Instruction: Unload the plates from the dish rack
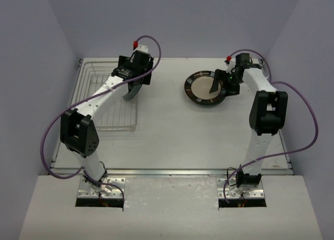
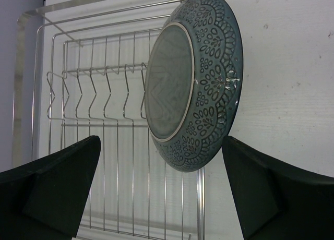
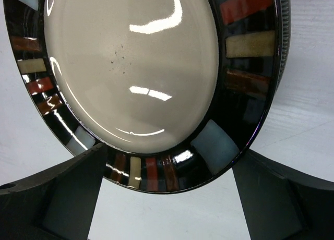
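A dark teal plate point(image 2: 209, 78) with an ornate raised pattern stands on edge at the right side of the silver wire dish rack point(image 2: 104, 162). My left gripper point(image 2: 160, 141) is open, its fingers spread wide just short of the plate's lower rim and not touching it. In the top view the left gripper point(image 1: 136, 84) is over the rack's point(image 1: 99, 112) right edge, by the plate point(image 1: 130, 92). A black-rimmed plate point(image 3: 130, 62) with coloured blocks and a cream centre lies on the table point(image 1: 201, 88). My right gripper point(image 3: 169, 151) is open, its fingers astride the plate's near rim.
The rest of the rack's slots point(image 2: 94, 94) hold no plates. A grey ribbed edge point(image 3: 283, 31) shows just behind the black-rimmed plate's rim. Walls enclose the table on the left, back and right. The right arm point(image 1: 266, 112) reaches along the table's right side.
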`<state>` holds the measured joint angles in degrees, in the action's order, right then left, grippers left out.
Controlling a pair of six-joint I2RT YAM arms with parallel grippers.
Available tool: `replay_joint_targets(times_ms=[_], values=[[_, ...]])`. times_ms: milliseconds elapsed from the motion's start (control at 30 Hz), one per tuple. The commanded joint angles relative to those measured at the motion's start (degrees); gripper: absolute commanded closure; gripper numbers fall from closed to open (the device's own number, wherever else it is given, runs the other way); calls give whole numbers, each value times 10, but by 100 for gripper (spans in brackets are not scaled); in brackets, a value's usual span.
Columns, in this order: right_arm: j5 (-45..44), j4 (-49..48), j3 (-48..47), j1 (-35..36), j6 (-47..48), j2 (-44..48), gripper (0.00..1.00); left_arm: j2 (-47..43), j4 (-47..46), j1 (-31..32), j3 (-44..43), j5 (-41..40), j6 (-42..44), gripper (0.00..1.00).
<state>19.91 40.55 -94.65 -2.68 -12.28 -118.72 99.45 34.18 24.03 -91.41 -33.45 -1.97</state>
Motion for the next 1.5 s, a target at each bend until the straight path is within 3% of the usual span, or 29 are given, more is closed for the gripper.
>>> replay_joint_targets(times_ms=[0,467,1033,1133,1467], values=[[-7,-9,0,10,31,31,1,9,-9,0,-29,-13,0,0],[-38,19,29,10,89,103,1,48,-11,19,-48,-53,15,0],[134,17,27,10,23,230,1,137,-1,25,-108,-98,17,3],[145,2,40,9,14,251,1,146,-4,24,-111,-116,17,8],[152,1,47,10,16,260,1,152,-5,6,-114,-135,17,48]])
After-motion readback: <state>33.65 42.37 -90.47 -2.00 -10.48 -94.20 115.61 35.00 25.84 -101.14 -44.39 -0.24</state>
